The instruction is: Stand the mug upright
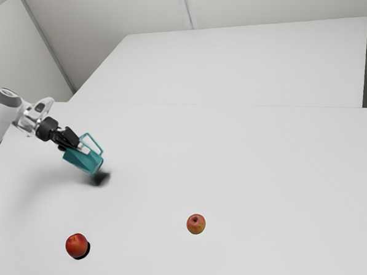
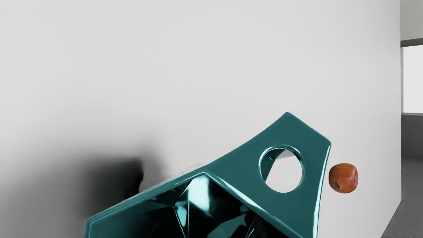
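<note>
Tilted teal mug [image 1: 84, 161] in the black gripper [image 1: 79, 146]
Its jaws seem closed, with the mug's side pinched between them

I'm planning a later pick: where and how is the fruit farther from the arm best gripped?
Probably from above, across opposite sides at its widest: the apple is round, stem hollow uppermost, with bare table around it.

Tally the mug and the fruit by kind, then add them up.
Mug: 1
Fruit: 2
Total: 3
</note>
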Action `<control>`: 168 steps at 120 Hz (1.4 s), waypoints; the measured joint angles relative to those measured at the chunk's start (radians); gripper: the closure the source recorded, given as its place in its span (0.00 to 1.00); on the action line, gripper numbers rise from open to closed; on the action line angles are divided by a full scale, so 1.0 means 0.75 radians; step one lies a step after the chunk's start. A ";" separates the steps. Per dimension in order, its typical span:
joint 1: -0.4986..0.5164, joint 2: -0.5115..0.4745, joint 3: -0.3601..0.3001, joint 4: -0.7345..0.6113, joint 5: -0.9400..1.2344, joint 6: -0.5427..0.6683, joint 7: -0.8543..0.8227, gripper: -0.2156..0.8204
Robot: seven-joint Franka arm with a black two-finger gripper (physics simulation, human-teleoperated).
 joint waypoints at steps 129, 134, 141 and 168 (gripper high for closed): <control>-0.576 -0.608 0.075 -0.780 0.772 0.943 -0.370 0.97; -0.591 -0.617 0.076 -0.794 0.798 0.958 -0.401 0.97; -0.611 -0.633 0.077 -0.817 0.843 0.974 -0.447 0.97; -0.646 -0.700 0.079 -0.944 0.954 1.040 -0.628 0.97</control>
